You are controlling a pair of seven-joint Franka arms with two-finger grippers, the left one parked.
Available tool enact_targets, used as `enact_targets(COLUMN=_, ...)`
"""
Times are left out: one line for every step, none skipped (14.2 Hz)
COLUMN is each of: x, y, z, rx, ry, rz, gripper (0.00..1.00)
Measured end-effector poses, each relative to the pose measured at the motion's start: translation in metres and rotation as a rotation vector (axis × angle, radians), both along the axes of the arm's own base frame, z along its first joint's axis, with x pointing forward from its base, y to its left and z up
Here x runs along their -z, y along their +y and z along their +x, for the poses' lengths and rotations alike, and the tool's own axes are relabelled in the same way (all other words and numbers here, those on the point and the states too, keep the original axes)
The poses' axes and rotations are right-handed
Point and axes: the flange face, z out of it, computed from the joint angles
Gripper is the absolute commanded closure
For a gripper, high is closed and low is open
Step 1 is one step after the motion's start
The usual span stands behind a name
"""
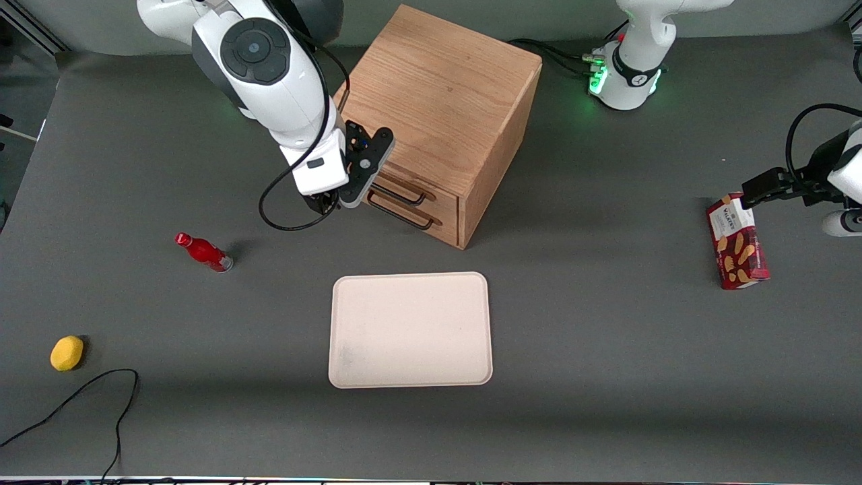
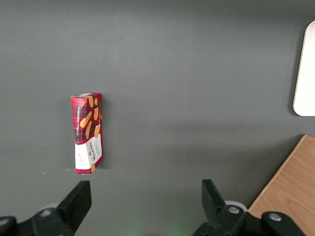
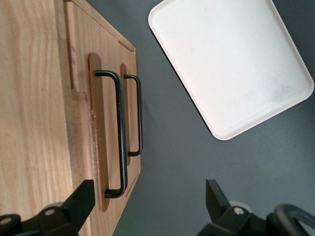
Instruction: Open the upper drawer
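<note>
The oak cabinet (image 1: 438, 101) stands at the table's middle, farther from the front camera than the tray. Its upper drawer (image 1: 421, 190) is shut, its front flush with the lower one. In the right wrist view the upper drawer's black wire handle (image 3: 119, 132) runs beside the lower drawer's handle (image 3: 139, 115). My right gripper (image 1: 335, 201) hangs in front of the drawer fronts, at their end toward the working arm. In the right wrist view the gripper (image 3: 147, 199) is open and empty. One of its fingers (image 3: 82, 199) is by the upper drawer front, near the handle's end.
A cream tray (image 1: 411, 330) lies nearer the front camera than the cabinet and also shows in the right wrist view (image 3: 231, 64). A red bottle (image 1: 204, 252), a yellow lemon (image 1: 67, 353) and a black cable (image 1: 81, 397) lie toward the working arm's end. A red biscuit box (image 1: 737, 241) lies toward the parked arm's end.
</note>
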Motion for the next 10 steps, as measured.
enact_targets(x=-0.0003, y=0.0009, z=-0.0006, rx=0.002, ry=0.007, rz=0.01, gripper=0.0)
enact_targets(x=-0.0008, y=0.0025, z=-0.0016, rx=0.005, ry=0.019, rz=0.026, gripper=0.0)
enact_targets(x=-0.0016, y=0.0041, z=-0.0028, rx=0.009, ry=0.031, rz=0.044, gripper=0.0)
enact_targets(x=-0.0023, y=0.0051, z=-0.0033, rx=0.011, ry=0.037, rz=0.054, gripper=0.0)
enact_targets(x=-0.0028, y=0.0056, z=-0.0032, rx=0.013, ry=0.037, rz=0.06, gripper=0.0)
enact_targets(x=-0.0035, y=0.006, z=-0.0026, rx=0.014, ry=0.033, rz=0.066, gripper=0.0)
enact_targets(x=-0.004, y=0.0061, z=-0.0022, rx=0.015, ry=0.032, rz=0.069, gripper=0.0)
enact_targets(x=-0.0043, y=0.0061, z=-0.0019, rx=0.016, ry=0.031, rz=0.071, gripper=0.0)
enact_targets(x=-0.0047, y=0.0063, z=-0.0013, rx=0.017, ry=0.027, rz=0.075, gripper=0.0)
enact_targets(x=-0.0052, y=0.0067, z=-0.0006, rx=0.018, ry=0.022, rz=0.08, gripper=0.0)
